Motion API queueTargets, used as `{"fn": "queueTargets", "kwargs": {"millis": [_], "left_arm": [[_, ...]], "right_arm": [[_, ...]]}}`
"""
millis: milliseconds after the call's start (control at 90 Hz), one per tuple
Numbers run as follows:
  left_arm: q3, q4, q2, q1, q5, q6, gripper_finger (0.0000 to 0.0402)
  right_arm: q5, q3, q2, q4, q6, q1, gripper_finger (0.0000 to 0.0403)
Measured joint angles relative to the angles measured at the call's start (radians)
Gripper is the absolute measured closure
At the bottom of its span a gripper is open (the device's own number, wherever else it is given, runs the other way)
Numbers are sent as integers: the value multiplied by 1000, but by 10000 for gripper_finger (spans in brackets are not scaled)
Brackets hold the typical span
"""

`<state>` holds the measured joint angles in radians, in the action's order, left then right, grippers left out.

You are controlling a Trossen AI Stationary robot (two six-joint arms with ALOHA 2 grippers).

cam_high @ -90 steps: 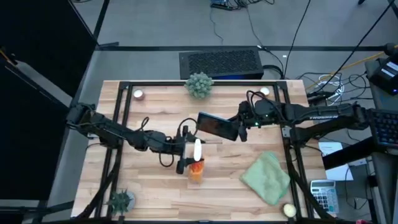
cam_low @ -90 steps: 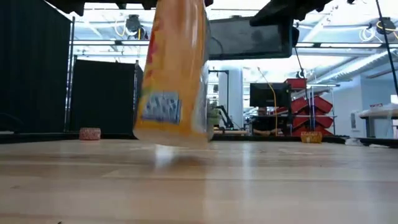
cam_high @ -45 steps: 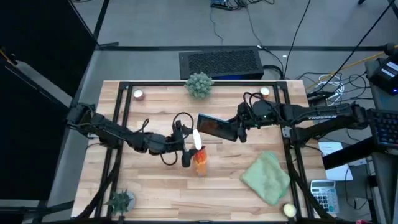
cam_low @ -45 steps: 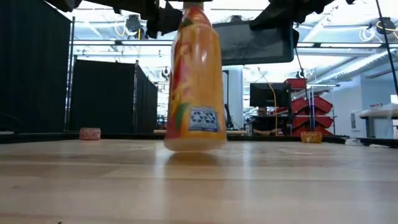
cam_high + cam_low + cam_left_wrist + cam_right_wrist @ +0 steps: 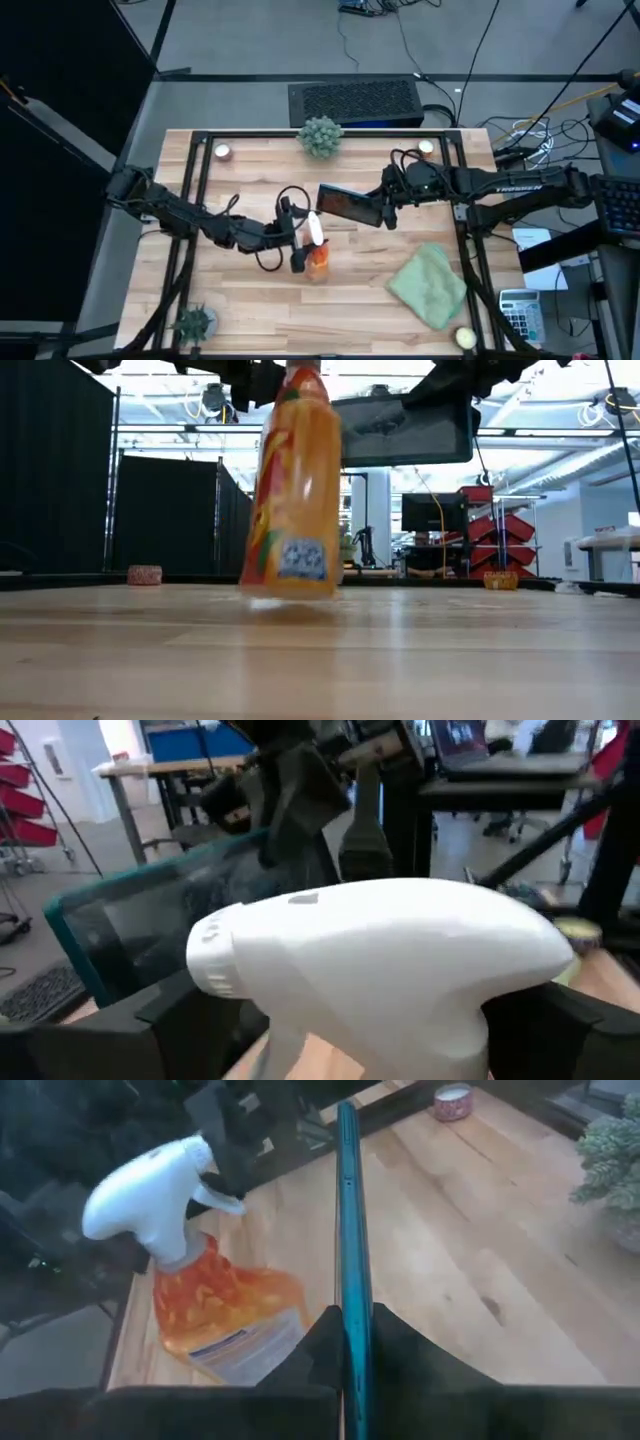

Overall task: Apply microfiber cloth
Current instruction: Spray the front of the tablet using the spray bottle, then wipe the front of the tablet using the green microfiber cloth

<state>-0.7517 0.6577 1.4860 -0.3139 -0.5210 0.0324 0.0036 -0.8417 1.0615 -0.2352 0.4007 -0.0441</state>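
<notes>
Left pincer (image 5: pixel 300 243) is clamped on the orange spray bottle (image 5: pixel 317 258), right pincer (image 5: pixel 382 207) grips the dark tablet (image 5: pixel 349 203) mid-bench; the microfiber cloth (image 5: pixel 430 283), limp-looking by the right edge, probably wants pinching at a raised fold.

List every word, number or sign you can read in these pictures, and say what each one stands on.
"TROSSEN": pale lettering on the right arm; it is small, so read it with caution.
Spray bottle label: a blue patch with a white sign and coloured print, too blurred to read.
Calculator keys: too small to read.
Tablet: no text shows on it.
</notes>
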Motion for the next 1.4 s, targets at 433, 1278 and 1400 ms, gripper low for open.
{"fn": "queueTargets", "kwargs": {"millis": [433,1278,1400], "left_arm": [[-1,-82,-1,-28,53,21,31],[0,-823,-367,-186,42,-370,36],[0,-824,-373,-229,55,-455,36]], "right_arm": [[1,0,0,-18,-1,0,392],[-14,-1,0,-223,123,112,392],[-7,-1,0,-265,216,218,392]]}}
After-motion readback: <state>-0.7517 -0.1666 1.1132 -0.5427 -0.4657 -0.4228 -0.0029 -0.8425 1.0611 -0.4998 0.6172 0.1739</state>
